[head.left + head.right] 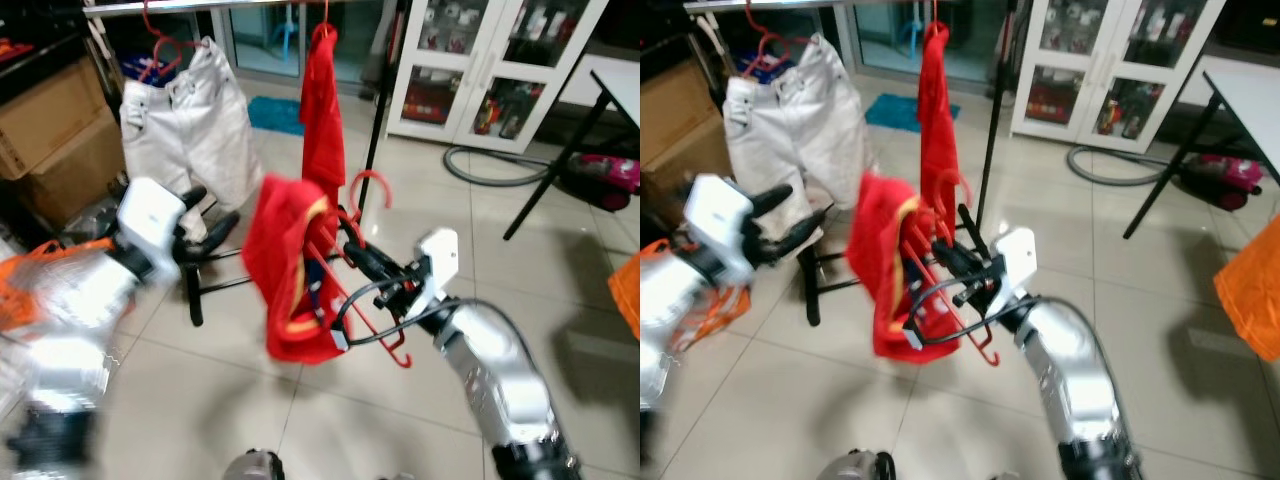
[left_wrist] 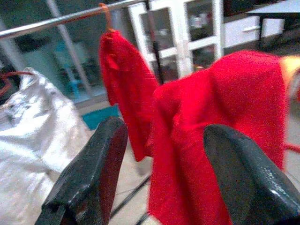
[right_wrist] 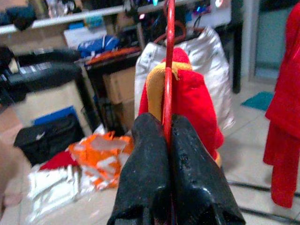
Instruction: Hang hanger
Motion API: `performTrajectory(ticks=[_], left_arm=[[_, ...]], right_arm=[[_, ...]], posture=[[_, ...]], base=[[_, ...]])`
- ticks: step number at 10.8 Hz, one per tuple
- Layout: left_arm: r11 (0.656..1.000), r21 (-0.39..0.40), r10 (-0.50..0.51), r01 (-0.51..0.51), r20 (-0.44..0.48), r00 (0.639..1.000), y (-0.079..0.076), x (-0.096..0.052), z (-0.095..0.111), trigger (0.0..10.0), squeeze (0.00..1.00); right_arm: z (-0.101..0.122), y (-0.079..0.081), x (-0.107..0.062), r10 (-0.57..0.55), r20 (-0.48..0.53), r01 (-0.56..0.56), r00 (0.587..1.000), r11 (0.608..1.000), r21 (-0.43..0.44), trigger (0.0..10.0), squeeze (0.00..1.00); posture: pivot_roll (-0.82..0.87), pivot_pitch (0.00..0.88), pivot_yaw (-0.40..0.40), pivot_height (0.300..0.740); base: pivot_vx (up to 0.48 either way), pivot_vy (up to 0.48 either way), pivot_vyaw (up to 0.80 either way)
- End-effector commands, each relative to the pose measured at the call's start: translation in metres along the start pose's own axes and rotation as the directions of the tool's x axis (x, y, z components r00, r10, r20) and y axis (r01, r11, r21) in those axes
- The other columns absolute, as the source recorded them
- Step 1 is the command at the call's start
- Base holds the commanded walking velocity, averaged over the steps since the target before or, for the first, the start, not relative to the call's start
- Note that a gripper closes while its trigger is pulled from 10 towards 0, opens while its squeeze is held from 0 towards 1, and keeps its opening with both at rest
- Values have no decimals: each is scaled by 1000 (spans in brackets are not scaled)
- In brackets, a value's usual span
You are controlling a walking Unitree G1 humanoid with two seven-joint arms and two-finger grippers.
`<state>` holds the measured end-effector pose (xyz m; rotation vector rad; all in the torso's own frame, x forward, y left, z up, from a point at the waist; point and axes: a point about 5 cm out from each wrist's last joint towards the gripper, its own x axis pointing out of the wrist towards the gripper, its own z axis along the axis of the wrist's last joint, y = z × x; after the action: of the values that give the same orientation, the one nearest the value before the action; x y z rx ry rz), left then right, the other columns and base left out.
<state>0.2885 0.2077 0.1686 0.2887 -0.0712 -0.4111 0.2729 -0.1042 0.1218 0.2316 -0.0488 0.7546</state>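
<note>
My right gripper (image 1: 352, 253) is shut on the wire of a red hanger (image 1: 372, 332) that carries a red garment (image 1: 285, 270) with a yellow collar, held up in mid-air below the clothes rail (image 1: 180, 6). In the right wrist view the fingers (image 3: 150, 154) pinch the hanger wire (image 3: 168, 70). A red garment (image 1: 322, 110) and white shorts (image 1: 190, 125) hang from the rail on red hangers. My left gripper (image 1: 210, 212) is open just left of the held garment, with nothing between its fingers (image 2: 93, 168).
The rack's black upright (image 1: 378, 110) stands behind the held hanger. Cardboard boxes (image 1: 55, 135) and an orange bag (image 1: 30, 270) sit at the left. A white glass-door cabinet (image 1: 480, 70), a hose (image 1: 490, 172) and a black table leg (image 1: 555, 170) are at the right.
</note>
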Motion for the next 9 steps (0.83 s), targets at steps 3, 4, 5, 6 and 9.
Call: performTrajectory(ticks=[3,4,5,6,9], left_arm=[[992,-130,19,-8,87,996,-45,-5,-11,10000,0],[981,-191,-22,44,116,993,-56,-2,-12,10000,1000],[966,-233,-85,114,130,988,-66,5,-14,10000,1000],[960,-233,-132,157,119,984,-69,12,-19,10000,1000],[950,-216,-205,226,115,972,-61,30,-22,10000,1000]], right_arm=[[10,8,-6,-38,125,48,991,996,-81,0,0],[10,11,-6,-35,134,47,990,995,-85,0,0],[12,15,-4,-19,139,33,990,995,-96,0,0],[12,17,-4,-4,135,19,991,994,-112,0,0],[16,22,-1,6,157,12,988,993,-115,0,0]], posture=[[77,51,13,740],[71,54,11,740],[67,56,10,740],[57,55,8,740],[47,63,8,740]], base=[[0,0,0],[0,0,0],[0,0,0],[0,0,0],[0,0,0]])
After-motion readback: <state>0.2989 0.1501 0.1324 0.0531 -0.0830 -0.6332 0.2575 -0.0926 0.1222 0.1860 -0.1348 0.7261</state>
